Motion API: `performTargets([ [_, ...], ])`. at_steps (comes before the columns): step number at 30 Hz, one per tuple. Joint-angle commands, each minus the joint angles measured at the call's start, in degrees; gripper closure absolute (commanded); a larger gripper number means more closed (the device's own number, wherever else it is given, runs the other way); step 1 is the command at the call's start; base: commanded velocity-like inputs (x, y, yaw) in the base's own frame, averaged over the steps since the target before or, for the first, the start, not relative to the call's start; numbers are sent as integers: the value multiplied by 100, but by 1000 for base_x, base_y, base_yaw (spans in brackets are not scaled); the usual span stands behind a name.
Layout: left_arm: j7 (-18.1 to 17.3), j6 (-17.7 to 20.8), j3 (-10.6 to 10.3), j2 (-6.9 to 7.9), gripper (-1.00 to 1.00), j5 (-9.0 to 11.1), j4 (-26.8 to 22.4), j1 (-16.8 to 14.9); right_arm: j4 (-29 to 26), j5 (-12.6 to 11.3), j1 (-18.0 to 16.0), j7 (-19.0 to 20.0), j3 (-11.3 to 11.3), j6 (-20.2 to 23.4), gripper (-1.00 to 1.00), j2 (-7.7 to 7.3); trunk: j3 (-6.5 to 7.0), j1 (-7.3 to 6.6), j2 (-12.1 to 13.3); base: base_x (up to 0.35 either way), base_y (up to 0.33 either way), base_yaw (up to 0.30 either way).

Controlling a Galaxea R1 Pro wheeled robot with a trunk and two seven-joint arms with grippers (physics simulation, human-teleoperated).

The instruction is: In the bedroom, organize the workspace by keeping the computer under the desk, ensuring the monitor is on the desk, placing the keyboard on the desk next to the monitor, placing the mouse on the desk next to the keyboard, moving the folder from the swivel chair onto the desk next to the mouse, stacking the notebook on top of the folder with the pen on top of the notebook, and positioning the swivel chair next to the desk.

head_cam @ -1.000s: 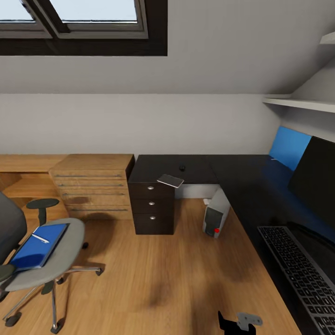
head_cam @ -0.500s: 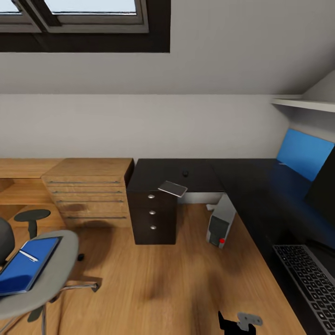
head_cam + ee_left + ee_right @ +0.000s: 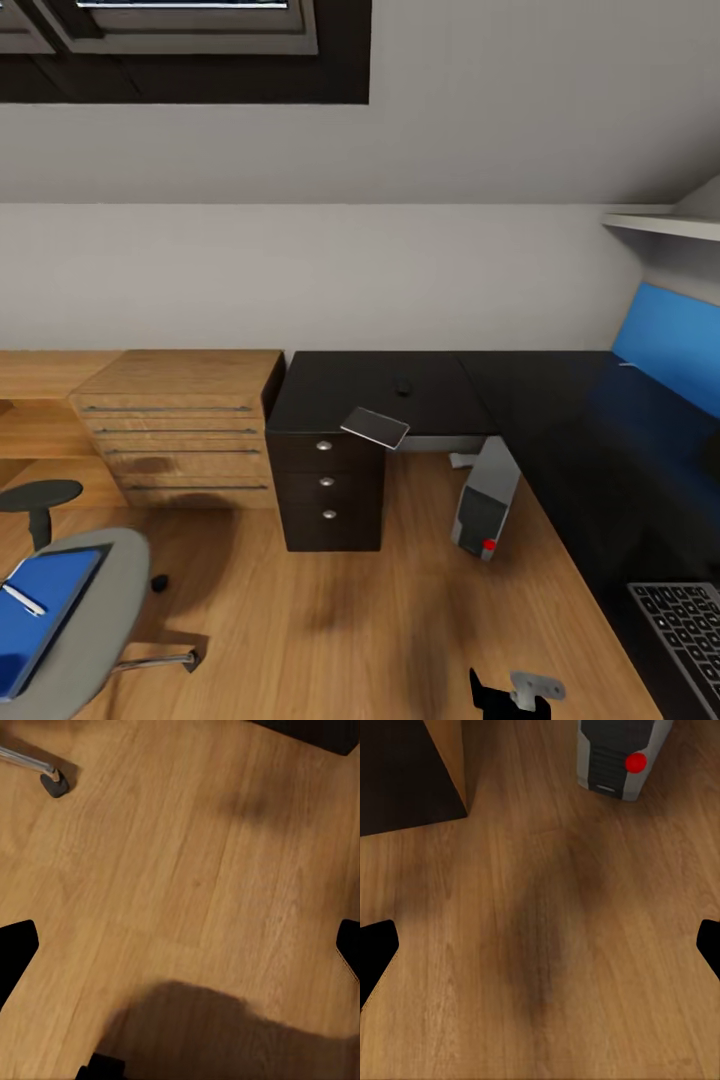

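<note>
No readable labels anywhere; computer (image 3: pixel 485 507) just had a red button, both grippers' fingers looked spread apart over the floor (image 3: pixel 540 967)

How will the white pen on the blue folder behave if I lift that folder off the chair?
The pen lies loose on the folder, so it will probably roll or slide off if tilted. The folder looks thin, so it may flex.

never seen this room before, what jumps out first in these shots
The bright blue folder with a white pen on it lies on the grey swivel chair at the lower left. The long black desk runs along the right, its blue back panel vivid, with the pale computer tower on the floor beneath.
</note>
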Motion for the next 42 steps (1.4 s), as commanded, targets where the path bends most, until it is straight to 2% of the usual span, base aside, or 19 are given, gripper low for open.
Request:
performTargets([
  [1,-58,-8,39,1,-100,29,7,-4,9,-45,-5,57,-34,-20,-100,-1,-6,3,-3,334,1,0],
  [8,-58,-8,39,1,-100,29,7,-4,9,-48,-5,57,-34,-20,-100,0,-6,3,-3,309,0,0],
  [16,-60,-1,39,0,-100,29,7,-4,9,-69,-5,54,-34,-21,-100,19,-6,3,-3,54,0,10],
  [21,-66,1,35,-7,-100,21,7,-4,2,-74,-5,42,-41,-20,-100,116,-6,3,-3,1,0,221],
  [30,-65,7,39,-6,-100,22,7,-4,-6,-72,-5,40,-43,-20,-100,120,-6,3,-3,28,0,212],
  [42,-67,3,37,0,-100,21,7,-4,-8,-74,-5,40,-45,-24,-100,103,-6,3,-3,300,0,11],
])
